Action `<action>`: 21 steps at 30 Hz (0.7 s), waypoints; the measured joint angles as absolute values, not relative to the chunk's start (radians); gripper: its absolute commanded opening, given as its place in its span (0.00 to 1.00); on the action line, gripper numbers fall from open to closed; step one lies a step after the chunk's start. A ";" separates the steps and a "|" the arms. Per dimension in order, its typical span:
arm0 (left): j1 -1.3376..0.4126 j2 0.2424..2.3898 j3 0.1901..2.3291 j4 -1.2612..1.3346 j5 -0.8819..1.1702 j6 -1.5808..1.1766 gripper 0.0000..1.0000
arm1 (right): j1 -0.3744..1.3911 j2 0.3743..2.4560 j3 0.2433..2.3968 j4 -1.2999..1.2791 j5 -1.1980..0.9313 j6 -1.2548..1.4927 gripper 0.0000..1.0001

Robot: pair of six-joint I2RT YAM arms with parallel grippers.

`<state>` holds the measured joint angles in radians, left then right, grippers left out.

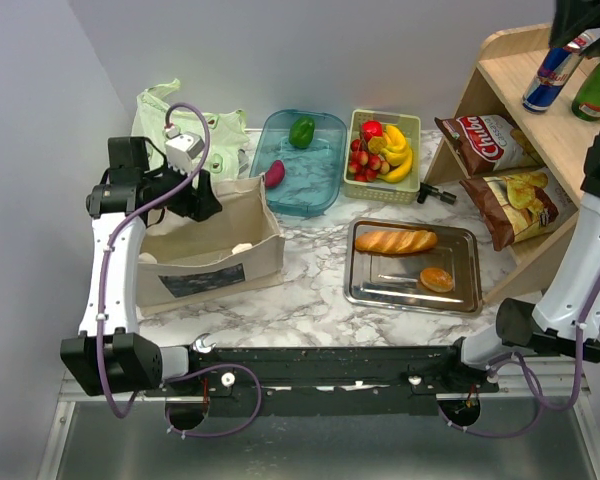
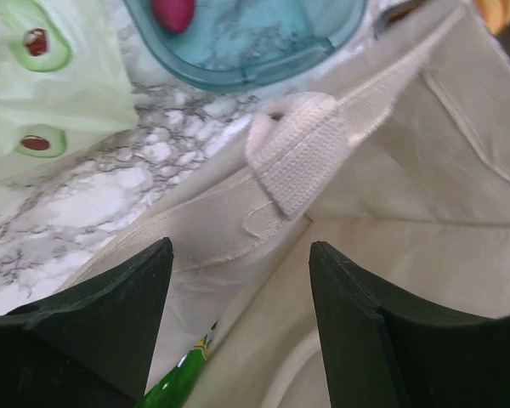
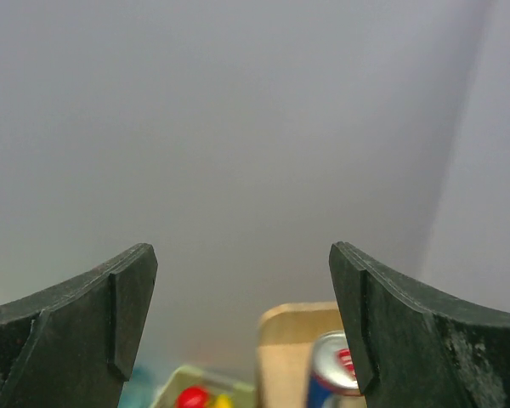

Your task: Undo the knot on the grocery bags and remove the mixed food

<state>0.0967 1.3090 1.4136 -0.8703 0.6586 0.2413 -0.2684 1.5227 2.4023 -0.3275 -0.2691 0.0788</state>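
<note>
A thin pale green cloth bag [image 1: 205, 130] with small avocado prints lies crumpled at 10 o'clock on the counter [image 1: 310, 290]; whether its handles are knotted cannot be told. Just beside it, at its 6 o'clock, a larger beige canvas tote [image 1: 255, 265] stands open-mouthed, its dark printed panel facing 6 o'clock, with something glossy green [image 2: 177, 384] partly showing inside.

A green bell pepper [image 1: 302, 131] sits at 12 o'clock in a clear teal tub [image 1: 320, 175], and a magenta-red oval vegetable [image 1: 275, 174] at the tub's 8 o'clock. Strawberries [image 1: 363, 160] and bananas [image 1: 395, 150] fill a yellow-green basket [image 1: 416, 150] at the tub's 3 o'clock. On a wooden shelf [image 1: 520, 70] at the counter's 2 o'clock lean a red crisp bag [image 1: 485, 140] and, below it, a brown crisp bag [image 1: 515, 205]. A dark green bottle [image 1: 592, 97] stands on the top level.
</note>
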 measured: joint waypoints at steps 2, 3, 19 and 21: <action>0.097 1.277 1.395 -0.915 0.702 0.295 0.66 | -0.268 1.518 2.373 -0.347 -0.400 0.141 0.89; 0.097 1.258 1.386 -0.940 0.726 0.326 0.66 | -0.268 1.518 2.351 -0.352 -0.463 0.173 0.89; 0.097 1.063 1.282 -0.988 0.766 0.388 0.67 | 0.361 1.679 2.184 -0.614 -0.715 -0.005 0.95; 0.098 1.039 1.278 -0.974 0.757 0.371 0.66 | 0.478 1.705 2.168 -0.624 -0.701 -0.094 0.96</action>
